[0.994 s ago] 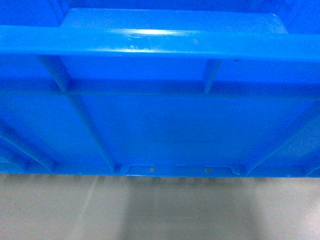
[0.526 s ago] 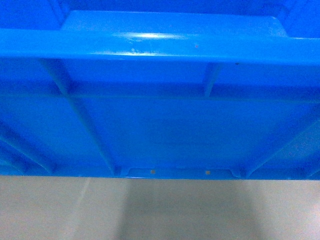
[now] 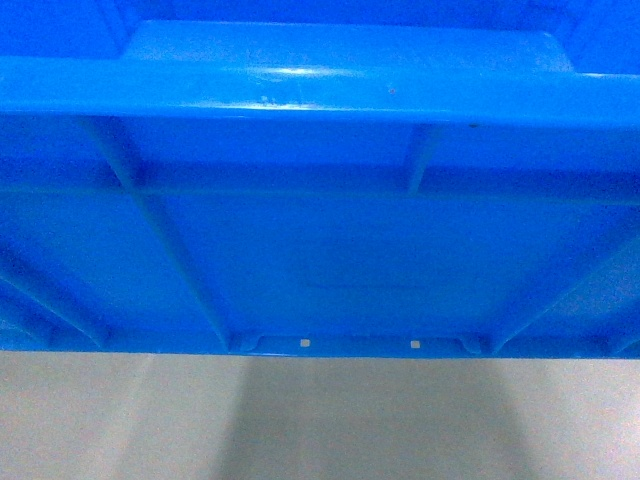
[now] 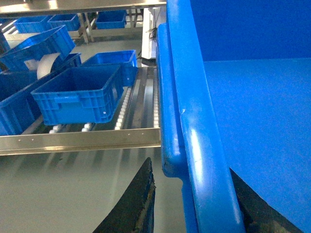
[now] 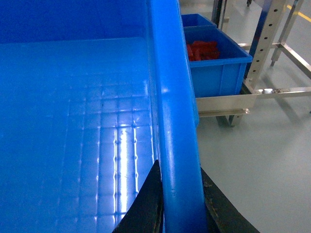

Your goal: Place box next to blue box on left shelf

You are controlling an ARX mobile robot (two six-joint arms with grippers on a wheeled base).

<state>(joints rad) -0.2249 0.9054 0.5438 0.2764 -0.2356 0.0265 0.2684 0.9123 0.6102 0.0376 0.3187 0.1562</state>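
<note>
The box is held above the grey floor, filling the head view from 9 to 3 o'clock. In the left wrist view the left shelf is seen at 9 o'clock, carrying a smaller blue crate. The box's rim is clamped between the narrowed jaws of the left gripper and right gripper, each at 6 o'clock.

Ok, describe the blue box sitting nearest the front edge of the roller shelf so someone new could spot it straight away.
In the left wrist view, find the grey roller shelf with its steel front edge. The box stands on the rollers just behind that edge, left of the bare lanes. Unlike the blue boxes behind and beside it, it stands nearest the front, with its ribbed front wall in full view.
</note>
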